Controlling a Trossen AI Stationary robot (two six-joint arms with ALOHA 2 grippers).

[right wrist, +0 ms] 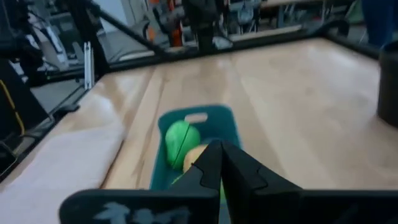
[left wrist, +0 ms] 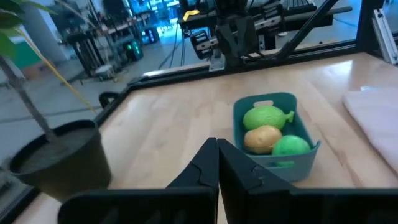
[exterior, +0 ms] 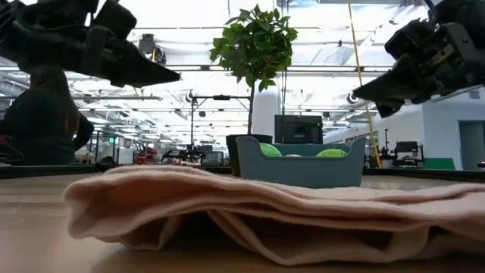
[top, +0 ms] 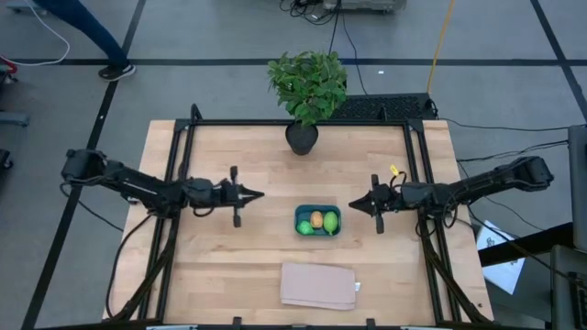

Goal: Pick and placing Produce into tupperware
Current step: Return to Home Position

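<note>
While the left gripper (top: 260, 194) and right gripper (top: 351, 206) hover, produce (top: 317, 221) fills the tupperware (left wrist: 280, 165).

Produce (exterior: 270, 150) mostly hidden behind the tupperware (exterior: 299, 171) wall, low view

A small, shallow teal-blue tupperware (top: 297, 222) with rounded corners is set upright near the middle of the wooden table (top: 238, 266). Inside it, an orange-tan potato (left wrist: 262, 139) is flanked by a pointed-tipped green fruit (left wrist: 266, 116) and a rounder green lime (left wrist: 290, 146).

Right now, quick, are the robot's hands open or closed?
Left gripper: fingers closed, holding nothing.
Right gripper: fingers closed, holding nothing.
</note>
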